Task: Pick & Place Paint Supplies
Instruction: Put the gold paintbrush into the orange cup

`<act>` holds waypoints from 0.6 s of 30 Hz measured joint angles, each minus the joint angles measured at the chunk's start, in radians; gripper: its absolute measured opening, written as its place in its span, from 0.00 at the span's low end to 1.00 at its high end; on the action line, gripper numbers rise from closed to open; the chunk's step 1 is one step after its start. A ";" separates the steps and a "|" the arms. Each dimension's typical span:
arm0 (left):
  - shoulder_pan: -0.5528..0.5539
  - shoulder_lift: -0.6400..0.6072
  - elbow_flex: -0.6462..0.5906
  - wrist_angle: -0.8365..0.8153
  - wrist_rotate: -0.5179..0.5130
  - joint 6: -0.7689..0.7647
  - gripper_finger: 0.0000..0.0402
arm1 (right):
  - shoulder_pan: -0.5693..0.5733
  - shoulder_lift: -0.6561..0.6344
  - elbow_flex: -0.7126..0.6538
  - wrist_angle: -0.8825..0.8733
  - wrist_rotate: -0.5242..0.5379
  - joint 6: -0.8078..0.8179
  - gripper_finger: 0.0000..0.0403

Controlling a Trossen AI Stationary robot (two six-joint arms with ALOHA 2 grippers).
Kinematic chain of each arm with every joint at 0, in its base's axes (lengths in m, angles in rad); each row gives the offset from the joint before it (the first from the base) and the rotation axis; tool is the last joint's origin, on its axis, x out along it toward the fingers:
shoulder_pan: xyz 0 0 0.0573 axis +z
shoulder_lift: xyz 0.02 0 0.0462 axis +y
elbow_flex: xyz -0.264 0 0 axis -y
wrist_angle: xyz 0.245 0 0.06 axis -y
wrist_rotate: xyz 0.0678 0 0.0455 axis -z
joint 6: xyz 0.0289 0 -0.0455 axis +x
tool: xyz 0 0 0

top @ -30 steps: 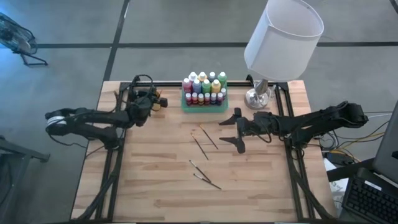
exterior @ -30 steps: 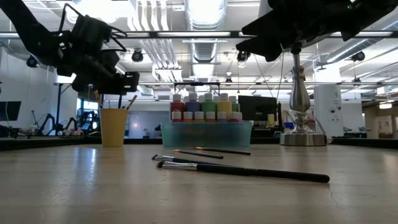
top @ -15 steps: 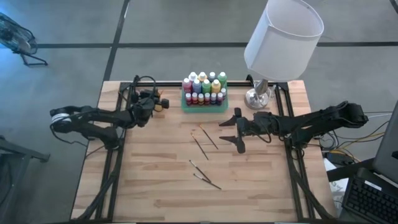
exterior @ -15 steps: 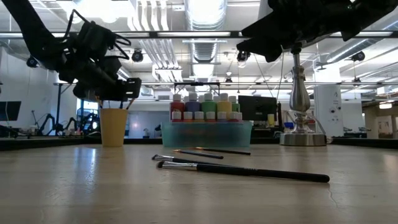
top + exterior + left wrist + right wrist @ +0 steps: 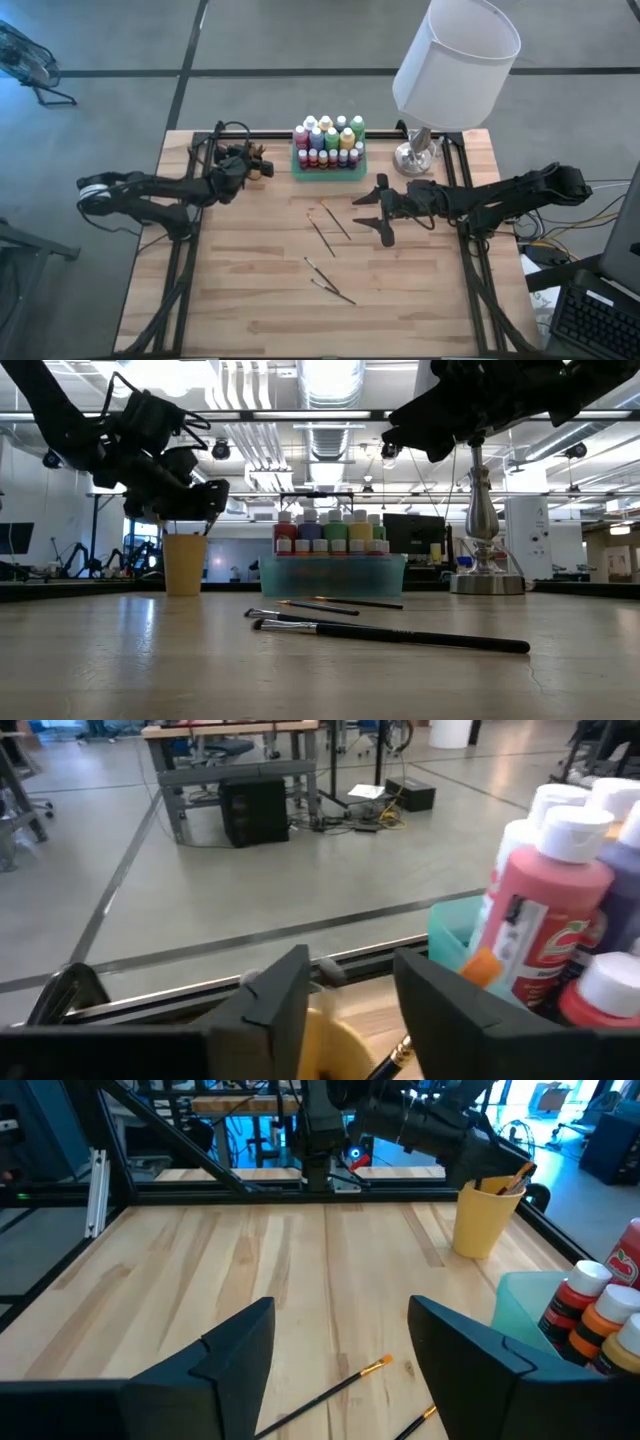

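A yellow cup [image 5: 183, 565] stands at the far left of the table with brushes [image 5: 512, 1180] sticking out of it. My left gripper [image 5: 345, 990] hovers open just over the cup's rim [image 5: 335, 1040], one finger on each side, and a brush end [image 5: 397, 1053] shows below. Paint bottles [image 5: 328, 140] stand packed in the green tray [image 5: 328, 173]. Several thin brushes [image 5: 322, 238] lie flat on the table's middle. My right gripper [image 5: 383, 211] hangs open above the table, right of those brushes.
A lamp with a white shade [image 5: 457, 60] and metal base [image 5: 415, 155] stands at the far right, close behind my right arm. Black frame rails [image 5: 190, 250] run along the table's left and right sides. Bare wood [image 5: 260, 290] lies toward the near edge.
My left gripper has tipped down a little and come closer over the yellow cup. My right arm has kept still.
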State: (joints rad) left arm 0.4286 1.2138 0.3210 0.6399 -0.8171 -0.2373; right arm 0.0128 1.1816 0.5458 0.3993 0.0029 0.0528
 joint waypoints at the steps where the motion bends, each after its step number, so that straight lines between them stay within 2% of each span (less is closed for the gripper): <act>1: -0.001 -0.009 0.000 0.000 0.010 0.003 0.40 | 0.000 0.000 0.000 0.000 0.000 -0.001 0.56; 7: -0.021 -0.105 0.000 0.003 0.091 0.032 0.42 | 0.000 0.000 0.000 0.001 0.000 -0.025 0.55; 12: -0.053 -0.230 0.002 0.004 0.181 0.075 0.42 | 0.001 0.000 0.002 0.001 0.000 -0.015 0.58; 15: -0.080 -0.303 0.010 0.004 0.265 0.104 0.42 | 0.000 0.000 0.002 0.001 -0.001 0.022 0.60; 18: -0.104 -0.371 0.018 0.004 0.399 0.105 0.42 | 0.000 0.000 0.002 0.005 -0.001 0.031 0.63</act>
State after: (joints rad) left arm 0.3244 0.8426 0.3388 0.6441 -0.4176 -0.1319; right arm 0.0132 1.1820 0.5480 0.4040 0.0021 0.0837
